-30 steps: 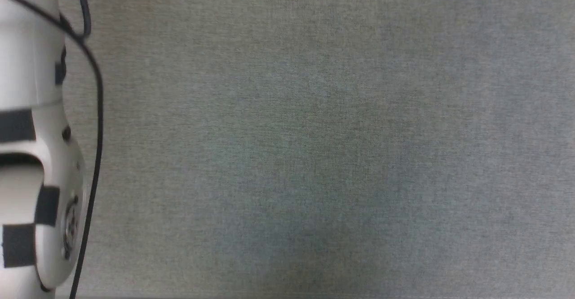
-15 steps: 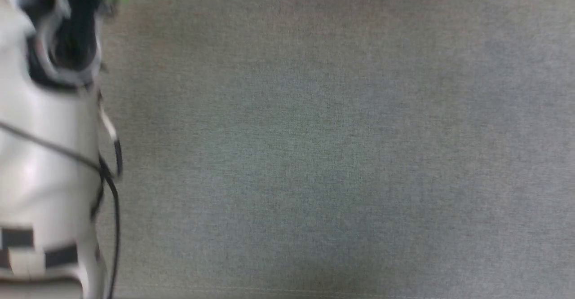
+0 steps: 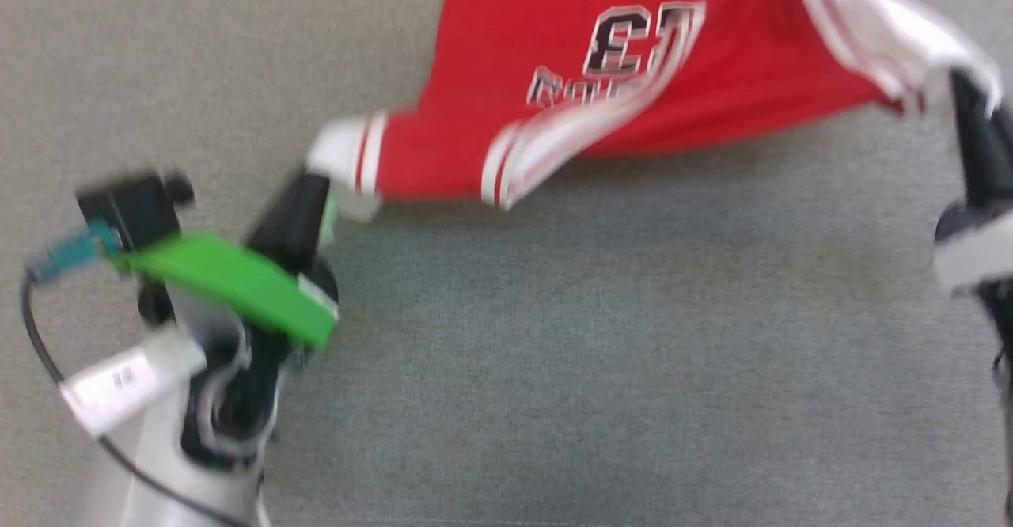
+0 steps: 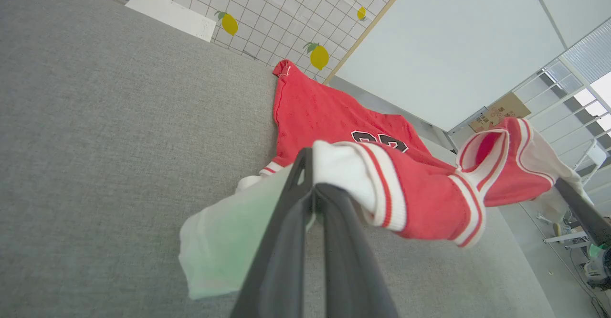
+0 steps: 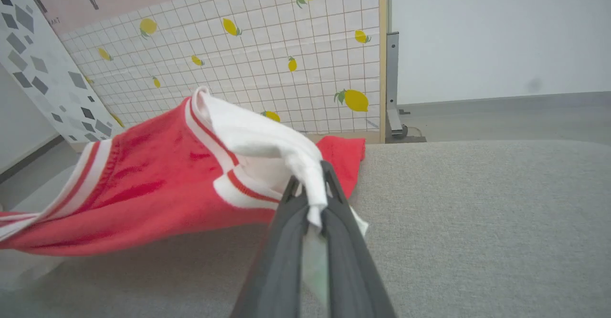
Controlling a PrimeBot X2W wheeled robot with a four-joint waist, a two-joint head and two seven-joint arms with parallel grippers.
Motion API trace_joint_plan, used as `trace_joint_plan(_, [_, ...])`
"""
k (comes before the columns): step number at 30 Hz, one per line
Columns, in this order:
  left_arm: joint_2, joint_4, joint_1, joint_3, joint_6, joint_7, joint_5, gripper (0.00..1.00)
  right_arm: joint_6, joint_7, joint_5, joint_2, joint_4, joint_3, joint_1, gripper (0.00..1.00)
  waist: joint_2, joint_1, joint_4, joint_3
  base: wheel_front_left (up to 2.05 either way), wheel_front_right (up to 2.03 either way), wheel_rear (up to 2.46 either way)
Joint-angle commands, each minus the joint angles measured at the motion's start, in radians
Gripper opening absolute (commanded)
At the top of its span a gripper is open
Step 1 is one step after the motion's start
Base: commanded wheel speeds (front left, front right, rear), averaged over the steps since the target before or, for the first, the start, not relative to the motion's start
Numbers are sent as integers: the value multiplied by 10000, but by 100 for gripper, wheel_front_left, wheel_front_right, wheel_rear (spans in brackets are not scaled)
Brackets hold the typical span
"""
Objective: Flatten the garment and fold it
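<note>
The garment (image 3: 554,68), a red jersey T-shirt with white sleeves and a black number, hangs stretched above the grey surface (image 3: 593,353), its far part lying on it. My left gripper (image 3: 316,191) is shut on one white sleeve (image 4: 343,170). At the right edge, my right gripper (image 3: 969,88) is shut on the other white sleeve (image 5: 267,146). In the left wrist view the garment (image 4: 324,112) sags between both grippers, and the right gripper's dark finger (image 4: 580,210) shows at the far right. The striped trim (image 5: 95,160) runs along the red cloth in the right wrist view.
A tiled panel with lemon prints (image 5: 267,55) stands behind the grey surface, and a white wall (image 5: 496,36) lies beyond it. A cardboard box (image 4: 501,110) and white railings (image 4: 558,98) sit in the distance.
The head camera has shifted, bringing the garment and both grippers into view. My left arm, earlier a pale forearm at the left edge, now shows its gripper holding a sleeve.
</note>
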Motion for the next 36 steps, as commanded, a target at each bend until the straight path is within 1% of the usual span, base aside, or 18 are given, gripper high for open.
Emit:
trace_joint_plan(1, [27,-123,546,31,48,10,-110,0,-15,-27,-53,247,-178,-208,474,0,0,1,-164,-717,0,0,0])
trace_joint_plan(5, [8,-234,1934,154,50,11,-544,0,-15,1,-95,871,-419,-583,1704,0,0,1,-238,-1263,0,0,0])
trace_joint_plan(9, [15,-357,3176,194,21,55,-883,0,-15,50,-218,1332,-665,-934,2840,0,0,1,-216,-1733,0,0,0])
trace_joint_plan(13, [-53,-503,4068,181,-13,31,-1131,0,-15,142,-260,1868,-981,-1274,3859,0,0,1,-134,-2102,0,0,0])
trace_joint_plan(17, [-97,-687,4650,157,-15,-51,-1200,0,-15,226,-306,2214,-1319,-1388,4708,0,0,1,-69,-2315,0,0,0])
trace_joint_plan(20, [-52,-777,4934,65,9,-75,-1066,0,-15,273,-258,2366,-1495,-1394,5167,0,0,1,-33,-2467,0,0,0])
trace_joint_plan(26, [131,-846,5239,-234,119,15,-604,0,-15,336,-320,2462,-1527,-1405,5654,0,0,1,-43,-2635,0,0,0])
trace_joint_plan(30, [98,-795,5230,-422,174,-54,-354,0,-15,478,-631,2485,-1094,-1496,5707,0,0,1,-11,-2635,0,0,0])
trace_joint_plan(36, [223,-687,4847,-816,125,68,130,0,-15,1212,-1376,2494,-39,-1408,5445,0,0,1,125,-2415,0,0,0])
